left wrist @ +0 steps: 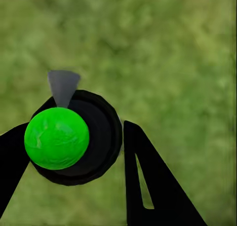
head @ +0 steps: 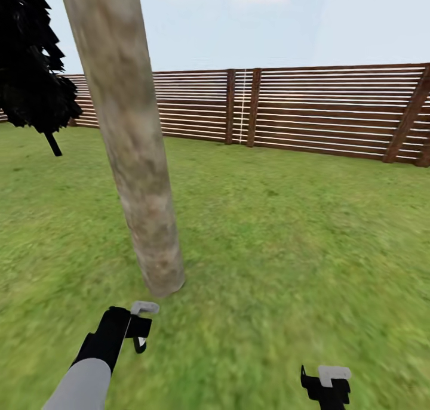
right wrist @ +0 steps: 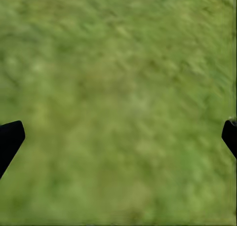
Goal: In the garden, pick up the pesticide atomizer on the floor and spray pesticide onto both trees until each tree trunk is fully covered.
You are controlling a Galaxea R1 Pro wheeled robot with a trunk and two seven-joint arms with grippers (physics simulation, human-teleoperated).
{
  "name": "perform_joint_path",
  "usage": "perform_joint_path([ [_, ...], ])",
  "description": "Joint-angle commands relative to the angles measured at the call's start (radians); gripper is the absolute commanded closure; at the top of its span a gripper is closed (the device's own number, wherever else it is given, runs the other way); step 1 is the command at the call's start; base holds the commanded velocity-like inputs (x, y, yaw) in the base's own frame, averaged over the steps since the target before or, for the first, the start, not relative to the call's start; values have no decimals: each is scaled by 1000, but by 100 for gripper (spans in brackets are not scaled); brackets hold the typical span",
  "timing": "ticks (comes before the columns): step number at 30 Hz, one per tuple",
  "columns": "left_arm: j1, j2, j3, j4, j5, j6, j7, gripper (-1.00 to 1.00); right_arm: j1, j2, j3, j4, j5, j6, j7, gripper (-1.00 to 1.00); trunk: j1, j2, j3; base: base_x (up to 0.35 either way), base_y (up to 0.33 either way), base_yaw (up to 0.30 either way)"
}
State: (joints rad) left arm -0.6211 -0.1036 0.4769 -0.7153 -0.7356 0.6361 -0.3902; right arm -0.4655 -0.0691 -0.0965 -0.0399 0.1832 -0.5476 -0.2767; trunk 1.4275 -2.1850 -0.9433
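Note:
A pale grey-brown tree trunk (head: pixel 134 147) rises close in front of me, leaning across the left half of the head view, its base on the grass. My left gripper (head: pixel 138 329) hangs just before that base. In the left wrist view the pesticide atomizer (left wrist: pixel 57 137), a black round body with a bright green ball top and a grey nozzle, sits between the black fingers (left wrist: pixel 148 181), and the left gripper (left wrist: pixel 74 157) is shut on it. My right gripper (head: pixel 327 386) is low at the right, open over bare lawn (right wrist: pixel 118 88), with its fingertips (right wrist: pixel 10 137) wide apart.
A second tree with jagged dark foliage (head: pixel 30 58) stands at the far left. A reddish-brown slat fence (head: pixel 310 111) closes the back of the lawn (head: pixel 286 231). Open grass stretches to the right of the trunk.

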Motion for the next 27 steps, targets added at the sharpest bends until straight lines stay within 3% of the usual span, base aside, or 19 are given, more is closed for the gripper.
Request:
perform_joint_path([
  [1, 0, -2, 0, -8, 1, 1, -1, 100, -1, 0, 0, 0, 0, 0, -1, -100, 0, 0, 1, -153, -30, -280],
  [6, -20, 2, -2, -15, 26, 9, 1, 100, 0, 0, 0, 0, 1, 0, -2, -100, 0, 0, 1, -25, -5, -65],
  [10, -124, 7, -3, -11, 25, 157, -1, 100, 0, 1, 1, 0, 1, 0, 0, -100, 0, 0, 1, -1, 0, -2],
  [13, -151, 83, -4, -9, 28, 196, -18, 100, 0, 2, 1, 0, 1, 0, 1, -100, 0, 0, 1, 0, 0, 163],
  [14, -153, 93, -5, -5, 28, 198, -39, 100, 0, 2, 1, 0, 1, 0, 1, -100, 0, 0, 1, 0, 0, 155],
  [16, -159, 89, -17, -2, 25, 200, -99, 100, -1, 2, 1, 0, 1, 0, 1, -100, 0, 0, 1, 0, 0, 56],
  [19, -202, 93, -112, -4, 26, 278, -128, 100, -1, 0, 1, 0, 4, 0, 3, -100, 0, 0, 1, 0, 0, 9],
  [20, -212, 99, -121, -7, 26, 289, -130, 100, 0, 0, 1, 0, 4, 0, 4, -100, 0, 0, 1, 0, 0, 1],
  [24, -228, 189, -133, 0, 26, 295, -159, 100, 0, -1, 1, 0, 4, 0, 2, -100, 0, 0, 1, 0, 0, 0],
  [25, -226, 202, -134, 0, 24, 291, -190, 100, 0, -1, 1, 0, 4, 0, 2, -100, 0, 0, 1, 0, 0, 0],
  [27, -225, 203, -163, 0, 19, 292, -226, 100, 0, -2, 1, 0, 4, 0, 2, -100, 0, 0, 1, 0, 0, 0],
])
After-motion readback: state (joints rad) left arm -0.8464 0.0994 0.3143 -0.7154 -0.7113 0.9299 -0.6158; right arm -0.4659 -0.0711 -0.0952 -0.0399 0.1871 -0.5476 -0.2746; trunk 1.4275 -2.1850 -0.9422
